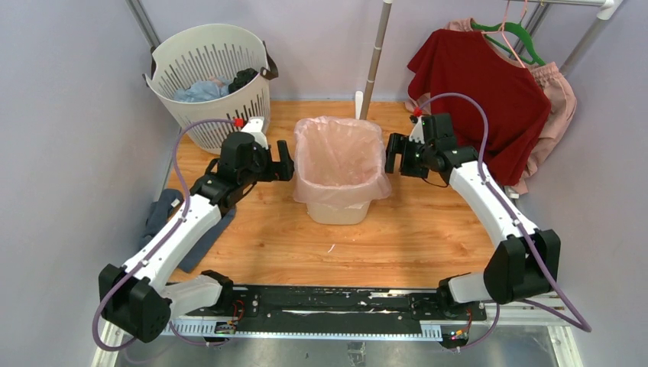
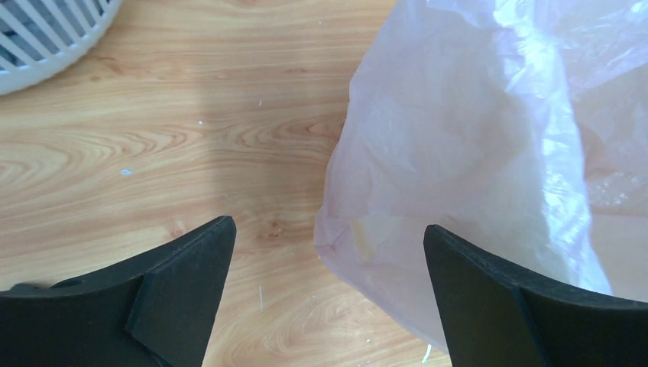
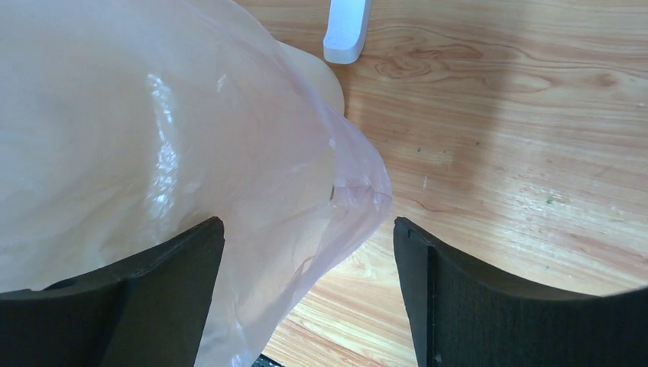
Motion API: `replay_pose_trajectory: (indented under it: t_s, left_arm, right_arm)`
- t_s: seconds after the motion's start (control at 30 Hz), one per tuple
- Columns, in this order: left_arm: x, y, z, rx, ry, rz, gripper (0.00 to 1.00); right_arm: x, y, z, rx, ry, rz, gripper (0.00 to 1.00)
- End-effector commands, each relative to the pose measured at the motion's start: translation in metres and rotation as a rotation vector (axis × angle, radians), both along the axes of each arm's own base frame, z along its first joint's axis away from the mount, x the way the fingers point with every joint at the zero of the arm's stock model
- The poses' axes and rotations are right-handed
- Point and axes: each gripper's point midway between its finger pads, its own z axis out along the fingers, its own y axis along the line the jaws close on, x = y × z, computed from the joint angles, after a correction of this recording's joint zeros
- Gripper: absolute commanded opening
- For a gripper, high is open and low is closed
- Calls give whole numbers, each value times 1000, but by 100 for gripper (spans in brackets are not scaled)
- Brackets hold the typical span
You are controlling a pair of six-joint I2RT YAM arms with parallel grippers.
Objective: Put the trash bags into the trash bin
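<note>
The trash bin [image 1: 341, 209] stands in the middle of the wooden table, its cream wall showing below the liner. The pale-pink trash bag [image 1: 339, 151] lines it, with its edge folded out over the rim. My left gripper [image 1: 284, 162] hovers just left of the bin, open. In the left wrist view the bag [image 2: 474, 153] bulges in from the right between my left gripper [image 2: 328, 252] jaws, unclamped. My right gripper [image 1: 395, 154] is open just right of the bin. In the right wrist view a loose corner of the bag [image 3: 153, 138] hangs inside my right gripper [image 3: 309, 245], not pinched.
A white slotted basket [image 1: 210, 69] with clothes stands at the back left. A blue-grey cloth [image 1: 164, 214] lies under the left arm. A red shirt [image 1: 481, 99] and a pink garment [image 1: 554, 99] hang at the back right. A grey-brown pole [image 1: 374, 69] rises behind the bin.
</note>
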Motion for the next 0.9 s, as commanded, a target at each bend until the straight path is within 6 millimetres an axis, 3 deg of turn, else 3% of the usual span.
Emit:
replay_pose_trajectory:
  t_s: [0.0, 0.07, 0.1, 0.13, 0.17, 0.33, 0.5, 0.63, 0.77, 0.87]
  left_arm:
    - [-10, 18, 9, 67, 14, 29, 100]
    - [-13, 19, 16, 60, 8, 30, 100]
    - [-13, 18, 23, 49, -6, 28, 100]
    - [-14, 17, 31, 36, -23, 21, 100]
    - [-15, 14, 40, 19, -37, 7, 100]
    - [-17, -3, 88, -34, -96, -87, 100]
    - [-16, -17, 130, -78, -170, -164, 100]
    - [-13, -26, 145, -93, -190, -210, 100]
    - [-11, -33, 146, -114, -191, -232, 100]
    - [-9, -36, 140, -121, -180, -241, 100]
  right_arm:
    - [-5, -12, 10, -58, -18, -26, 84]
    - [-5, -15, 19, -71, -42, -32, 57]
    - [-5, -16, 22, -76, -53, -31, 36]
    - [-6, -19, 30, -85, -72, -37, 8]
    - [-6, -23, 41, -102, -97, -50, 0]
    - [-8, -34, 92, -150, -221, -39, 0]
    - [-16, -5, 142, -9, -354, 79, 2]
    - [-24, 30, 170, 118, -394, 211, 9]
    - [-33, 63, 162, 32, -346, 335, 11]
    - [-29, 82, 151, -98, -336, 384, 11]
